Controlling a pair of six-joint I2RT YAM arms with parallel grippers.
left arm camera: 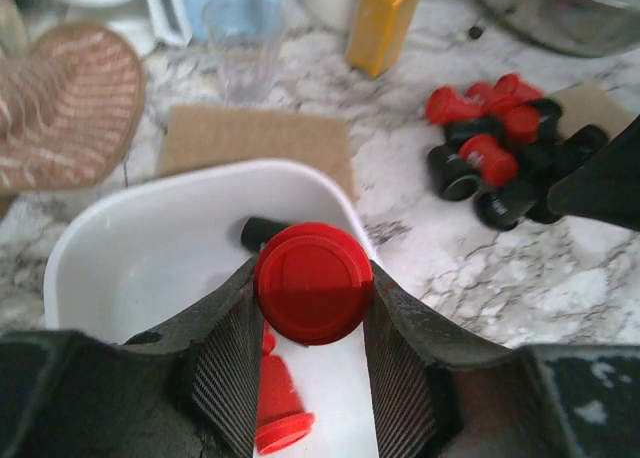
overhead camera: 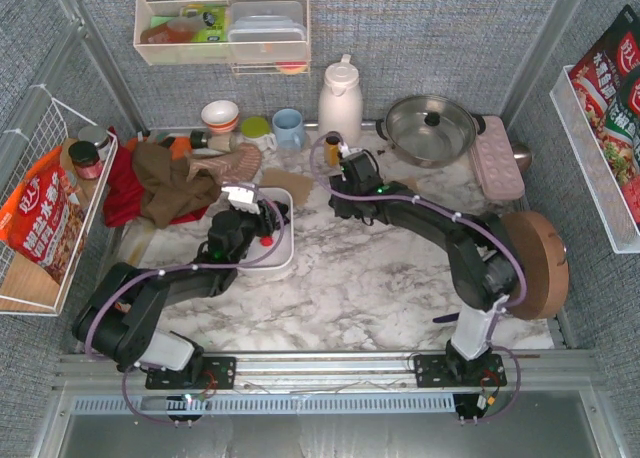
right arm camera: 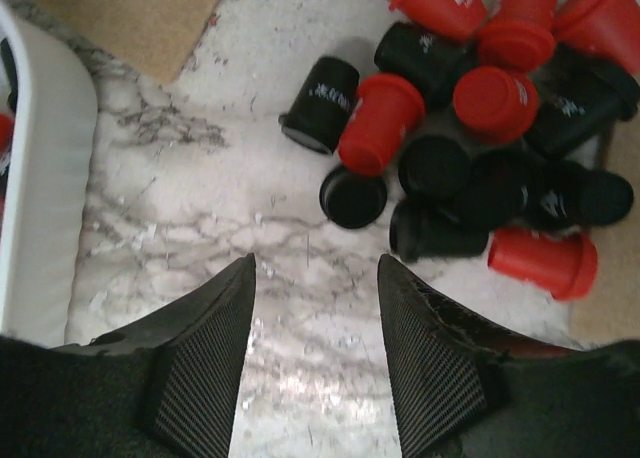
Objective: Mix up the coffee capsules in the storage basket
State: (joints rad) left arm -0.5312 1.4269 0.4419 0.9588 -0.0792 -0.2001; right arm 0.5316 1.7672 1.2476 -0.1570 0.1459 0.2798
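My left gripper is shut on a red coffee capsule, its flat lid facing the camera, above the right end of the white storage basket. A black capsule and a red one lie inside the basket. A pile of red and black capsules lies on the marble to the basket's right. My right gripper is open with nothing between its fingers, over bare marble just short of that pile, with the basket's rim at its left. From above, the left gripper is over the basket and the right one is to its right.
A brown pad, a clear glass and a yellow bottle stand behind the basket, with an oven mitt at the left. Further back are a white jug, a steel pot and a pink tray.
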